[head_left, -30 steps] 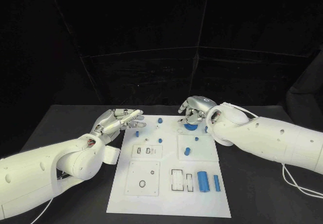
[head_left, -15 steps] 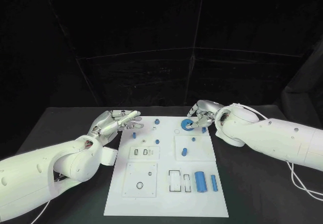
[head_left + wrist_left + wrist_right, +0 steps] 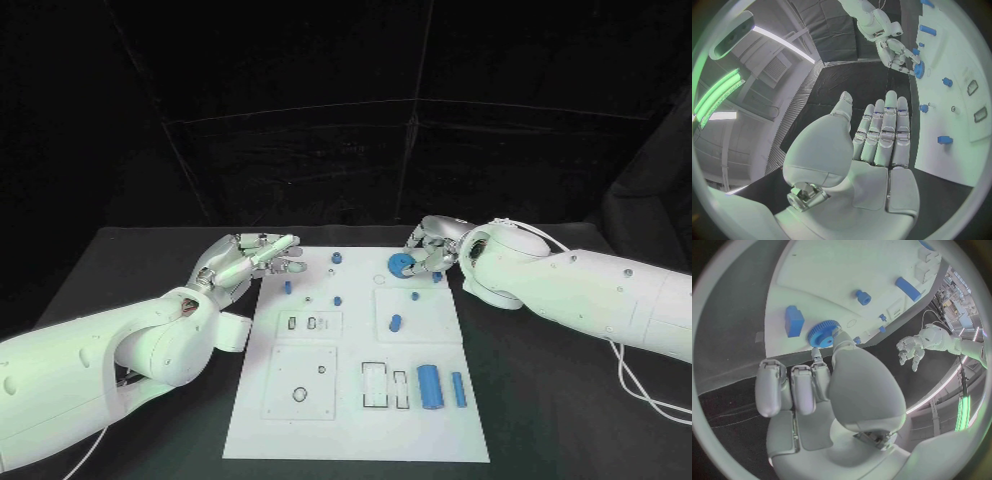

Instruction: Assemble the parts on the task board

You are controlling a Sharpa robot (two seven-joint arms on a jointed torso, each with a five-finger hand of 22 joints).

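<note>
The white task board (image 3: pixel 325 420) lies in the middle of the table. My right hand (image 3: pixel 437 245) is over its far right corner and pinches a blue gear (image 3: pixel 400 264) between thumb and a finger. In the right wrist view the gear (image 3: pixel 823 333) lies about flat at the thumb tip, just off the board (image 3: pixel 836 270). My left hand (image 3: pixel 254 255) hovers at the board's far left corner, holding nothing. Its fingers (image 3: pixel 882 132) are stretched out straight. On the near right of the board lie a blue cylinder (image 3: pixel 430 382) and a blue bar (image 3: pixel 459 389).
Small blue pegs (image 3: pixel 336 258) stand along the board's far part, and a blue oblong piece (image 3: pixel 395 322) lies on the right-middle plate. A blue block (image 3: pixel 794 321) sits on the board close to the gear. Black table (image 3: pixel 577 400) surrounds the board.
My right hand, earlier cupped over the gear on the board, now holds it about flat in a pinch. The left hand has barely moved.
</note>
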